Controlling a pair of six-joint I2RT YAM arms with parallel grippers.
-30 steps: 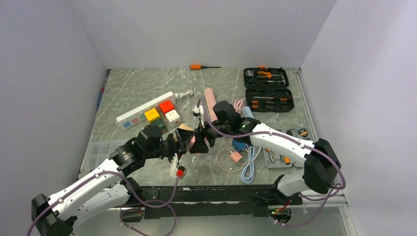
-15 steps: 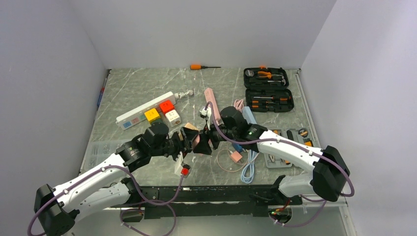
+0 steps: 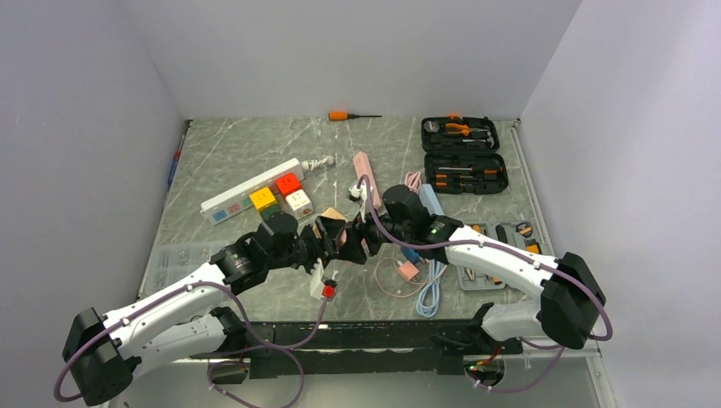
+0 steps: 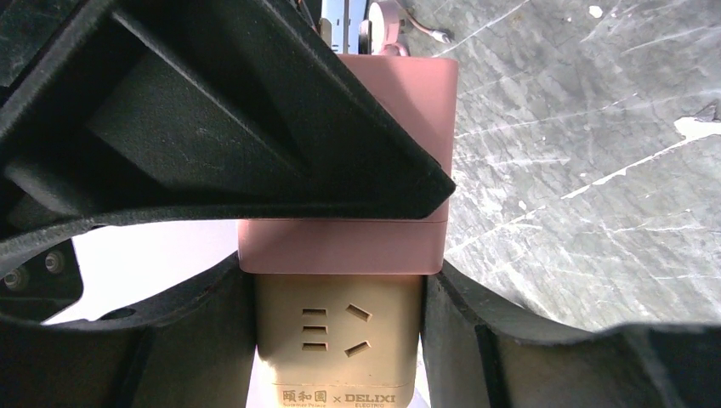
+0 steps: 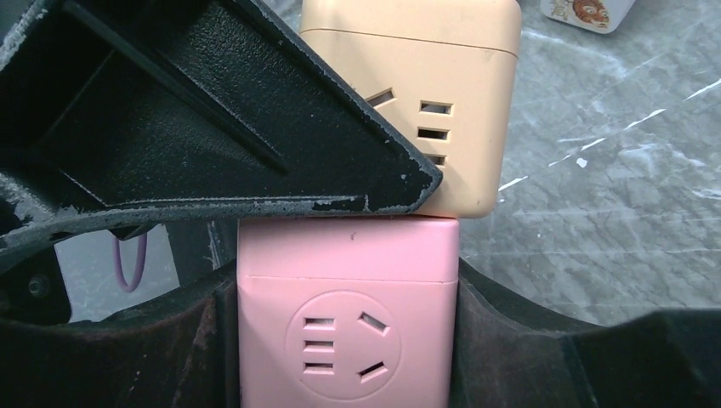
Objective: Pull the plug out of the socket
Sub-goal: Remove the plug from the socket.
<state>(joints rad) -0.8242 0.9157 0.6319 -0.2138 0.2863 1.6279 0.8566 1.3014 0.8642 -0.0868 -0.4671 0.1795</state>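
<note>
Left pincer [image 4: 336, 285] pinches the tan cube [image 4: 336, 357], right pincer [image 5: 344, 280] pinches the pink cube [image 5: 344, 340]. They're mated face to face, and still have to be pulled apart.

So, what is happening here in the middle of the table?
The left tool grips a beige socket cube, and the right tool grips a pink socket cube joined to it. The cubes sit face to face with no gap, so they are not yet pulled apart.

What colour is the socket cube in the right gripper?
The socket cube is pink; right wrist view shows it best.
</note>
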